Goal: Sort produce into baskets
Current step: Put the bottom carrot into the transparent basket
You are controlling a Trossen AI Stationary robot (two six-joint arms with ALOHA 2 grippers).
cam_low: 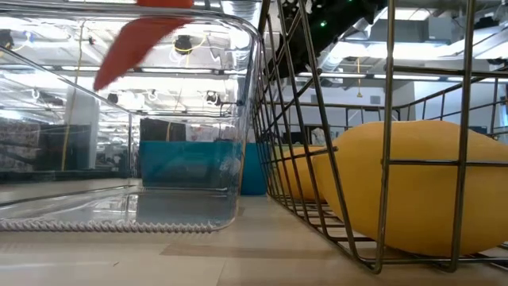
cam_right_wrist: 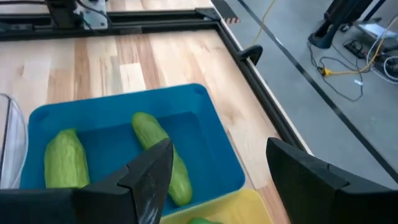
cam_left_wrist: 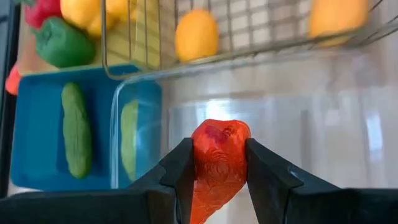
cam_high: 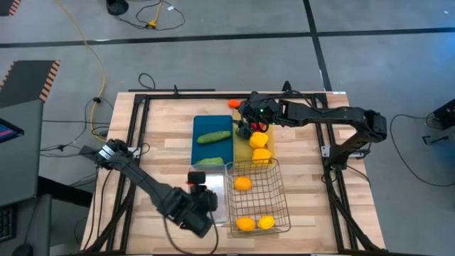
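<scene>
On the table, the clear bin sat beside the wire basket; above the bin the left hand pinched an orange carrot, while over the yellow tray the right hand gaped empty.

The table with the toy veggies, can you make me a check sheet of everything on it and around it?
Surface: pale wooden table inside a black frame.
Job's things: two green toy cucumbers in the flat blue tray; oranges and a lemon in the silver wire basket; peppers on the flat yellow tray; clear plastic bin.
Clutter: nothing seen.
Hands: left hand shut on an orange toy carrot above the clear bin; right hand open above the yellow tray.
Cables: yellow cable and black ones on the floor.
Surroundings: grey floor.
</scene>
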